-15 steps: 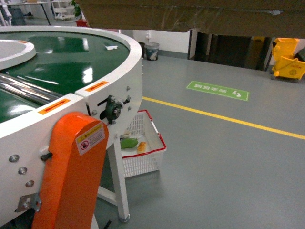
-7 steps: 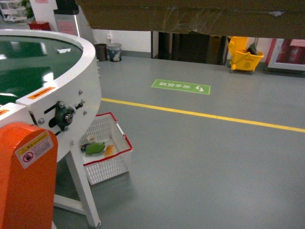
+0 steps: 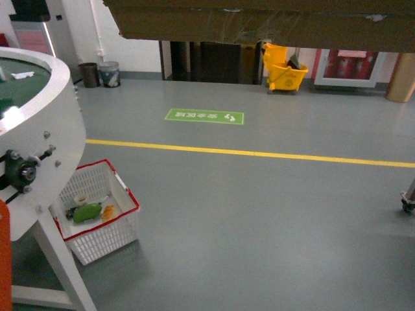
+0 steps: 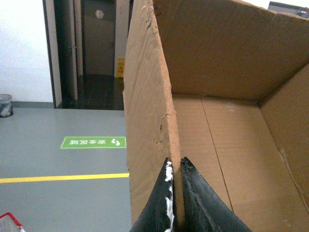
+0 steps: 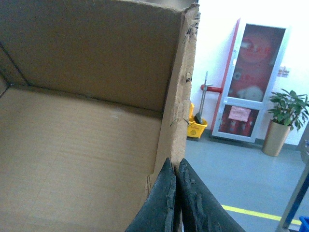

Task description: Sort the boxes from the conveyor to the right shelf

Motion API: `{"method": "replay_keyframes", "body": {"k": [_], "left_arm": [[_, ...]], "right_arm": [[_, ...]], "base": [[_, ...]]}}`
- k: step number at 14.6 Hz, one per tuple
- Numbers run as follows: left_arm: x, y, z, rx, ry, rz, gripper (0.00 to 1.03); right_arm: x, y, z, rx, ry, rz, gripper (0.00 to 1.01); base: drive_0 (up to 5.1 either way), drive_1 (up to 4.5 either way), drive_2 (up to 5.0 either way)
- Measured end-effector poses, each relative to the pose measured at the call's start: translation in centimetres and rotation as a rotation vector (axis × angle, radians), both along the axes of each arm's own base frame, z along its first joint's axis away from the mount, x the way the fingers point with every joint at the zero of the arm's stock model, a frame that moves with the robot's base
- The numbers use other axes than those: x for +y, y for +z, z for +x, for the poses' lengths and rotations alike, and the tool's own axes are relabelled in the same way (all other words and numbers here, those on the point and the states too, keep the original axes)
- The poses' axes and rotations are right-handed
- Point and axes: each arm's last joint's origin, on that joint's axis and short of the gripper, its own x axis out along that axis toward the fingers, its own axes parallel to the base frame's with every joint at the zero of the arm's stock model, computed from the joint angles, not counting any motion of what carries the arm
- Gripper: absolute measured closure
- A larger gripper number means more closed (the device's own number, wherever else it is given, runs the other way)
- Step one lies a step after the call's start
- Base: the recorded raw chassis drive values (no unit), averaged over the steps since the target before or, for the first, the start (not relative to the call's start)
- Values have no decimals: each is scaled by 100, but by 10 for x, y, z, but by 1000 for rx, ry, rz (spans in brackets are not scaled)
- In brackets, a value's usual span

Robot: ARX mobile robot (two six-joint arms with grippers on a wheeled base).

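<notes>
brown corrugated cardboard box (image 3: 259, 23) fills the top of the head frame, the left gripper (image 4: 175, 166) and right gripper (image 5: 175, 169) each pinching a side wall. lower left: white-rimmed green conveyor (image 3: 48, 123), white red-rimmed basket (image 3: 97, 223). beyond: yellow floor line (image 3: 259, 154), yellow mop bucket (image 3: 285, 71).

The box (image 4: 231, 96) is matt brown corrugated cardboard, rough and frayed along its edges, with glossy clear tape on its underside in the head view. The left gripper (image 4: 175, 193) and right gripper (image 5: 176, 198) have dull black, coarse-textured fingers. On the left, the conveyor (image 3: 45, 123) rim is smooth white painted metal. The near basket (image 3: 97, 220) is white plastic mesh. The floor (image 3: 272, 220) is smooth grey with slight sheen.
</notes>
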Motion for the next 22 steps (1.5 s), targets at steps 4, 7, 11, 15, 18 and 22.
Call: {"method": "replay_keyframes", "body": {"k": [4, 7, 11, 15, 18, 22], "left_arm": [[0, 0, 0, 0, 0, 0, 101], [0, 0, 0, 0, 0, 0, 101], [0, 0, 0, 0, 0, 0, 101], [0, 0, 0, 0, 0, 0, 101], [0, 0, 0, 0, 0, 0, 101], [0, 0, 0, 0, 0, 0, 101]], "right_arm": [[0, 0, 0, 0, 0, 0, 99], [0, 0, 0, 0, 0, 0, 99], [0, 0, 0, 0, 0, 0, 99], [0, 0, 0, 0, 0, 0, 99], [0, 0, 0, 0, 0, 0, 99], [0, 0, 0, 0, 0, 0, 99]], "base": [[-187, -187, -187], [-187, -187, -187], [-187, -187, -187], [-187, -187, -187], [-184, -184, -184], [-179, -179, -179]]}}
